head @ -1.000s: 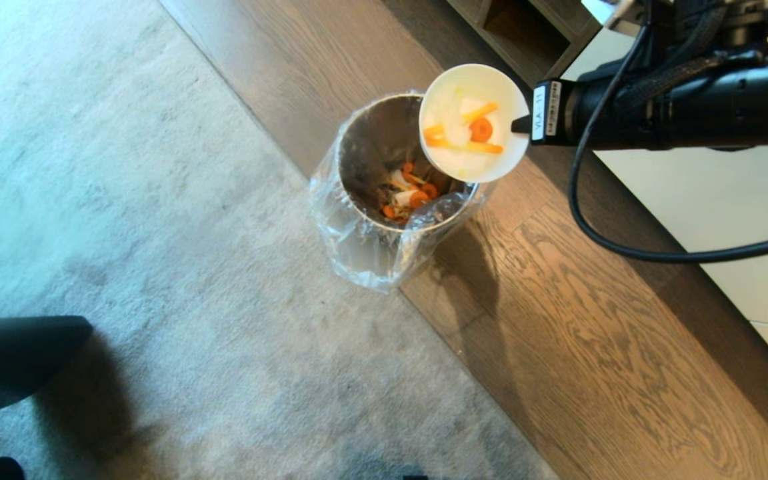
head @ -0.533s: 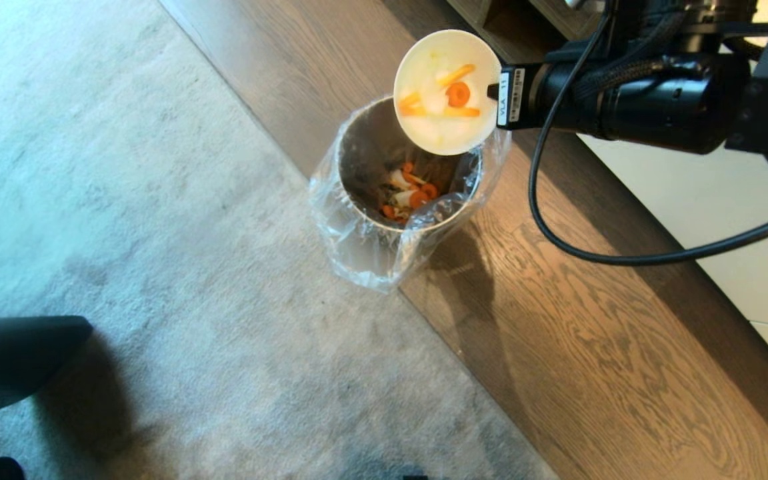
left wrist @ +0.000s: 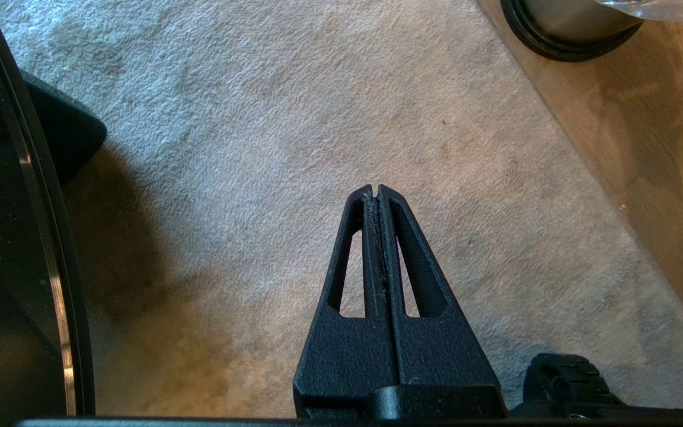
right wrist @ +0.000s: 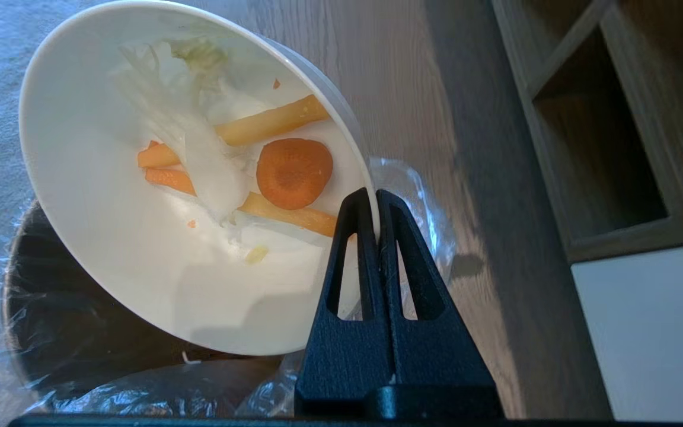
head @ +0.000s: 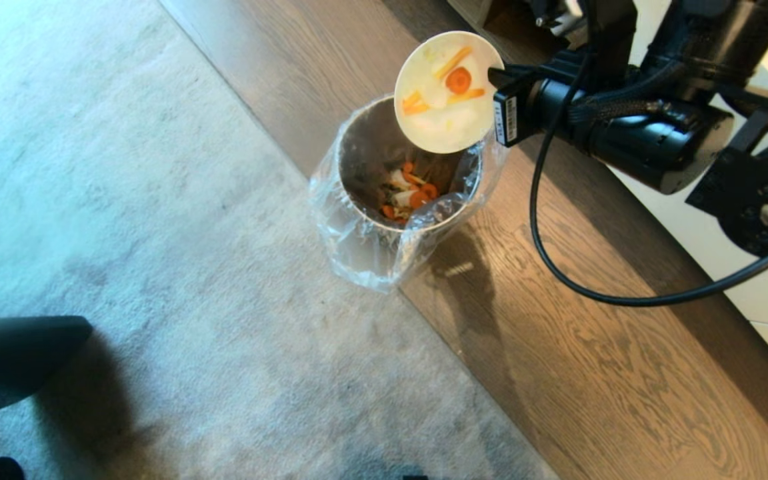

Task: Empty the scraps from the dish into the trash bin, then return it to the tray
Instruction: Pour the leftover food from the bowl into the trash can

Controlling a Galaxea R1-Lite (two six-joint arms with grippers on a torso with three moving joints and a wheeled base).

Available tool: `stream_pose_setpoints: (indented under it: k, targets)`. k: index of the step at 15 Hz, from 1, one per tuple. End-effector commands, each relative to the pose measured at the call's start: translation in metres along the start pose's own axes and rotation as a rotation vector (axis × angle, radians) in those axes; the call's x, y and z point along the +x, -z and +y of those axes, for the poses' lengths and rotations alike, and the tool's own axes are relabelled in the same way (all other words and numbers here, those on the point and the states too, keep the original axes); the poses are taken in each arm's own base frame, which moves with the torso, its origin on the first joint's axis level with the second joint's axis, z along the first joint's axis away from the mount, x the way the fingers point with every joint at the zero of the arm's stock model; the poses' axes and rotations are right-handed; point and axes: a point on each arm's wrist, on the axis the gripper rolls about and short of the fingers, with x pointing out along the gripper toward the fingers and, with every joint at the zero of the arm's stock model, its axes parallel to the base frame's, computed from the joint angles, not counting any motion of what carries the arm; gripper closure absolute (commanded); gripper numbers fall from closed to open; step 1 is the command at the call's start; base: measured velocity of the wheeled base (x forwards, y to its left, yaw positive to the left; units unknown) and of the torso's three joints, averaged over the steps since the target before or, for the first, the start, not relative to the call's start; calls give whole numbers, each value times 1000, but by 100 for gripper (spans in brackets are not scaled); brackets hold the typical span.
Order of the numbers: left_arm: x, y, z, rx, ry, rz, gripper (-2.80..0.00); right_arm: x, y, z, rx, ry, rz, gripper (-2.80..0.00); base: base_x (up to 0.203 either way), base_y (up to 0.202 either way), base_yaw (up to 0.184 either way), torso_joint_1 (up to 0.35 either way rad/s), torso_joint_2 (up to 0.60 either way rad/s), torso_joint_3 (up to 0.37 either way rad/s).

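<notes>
Right tool (head: 499, 72) is pinched on the right rim of the dish (head: 444, 93), its fingers (right wrist: 377, 237) pressed either side of the rim wall. The dish is held tilted above the far right edge of the trash bin (head: 364, 143), its open face turned toward the bin. The scraps (head: 454, 83), a carrot slice, orange strips and pale pieces, cling inside the dish. More carrot and pale pieces lie in the bottom of the bin, which stands on the wooden floor (head: 591, 347) beside the grey carpet (head: 124, 200). Left tool (left wrist: 377, 196) hangs over the carpet, fingers pressed together, holding nothing.
</notes>
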Motion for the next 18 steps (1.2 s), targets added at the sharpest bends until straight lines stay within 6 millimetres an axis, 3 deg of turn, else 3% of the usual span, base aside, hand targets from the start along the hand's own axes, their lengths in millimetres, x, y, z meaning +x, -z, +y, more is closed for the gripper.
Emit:
stream_pose_setpoints:
  k: [1, 6, 10, 18]
  targets:
    - [0, 0, 0, -1, -1, -1, 0, -3, -3, 0, -54, -25, -64, 0, 0, 0, 0, 0, 0, 0]
    - [0, 0, 0, -2, -1, -1, 0, -4, -10, -1, -232, 2, -213, 0, 0, 0, 0, 0, 0, 0]
    - [0, 0, 0, -1, -1, -1, 0, -10, -11, 9, -306, 28, -284, 0, 0, 0, 0, 0, 0, 0]
    - [0, 0, 0, -1, -1, -1, 0, 3, 3, 29, -381, 141, -425, 0, 0, 0, 0, 0, 0, 0]
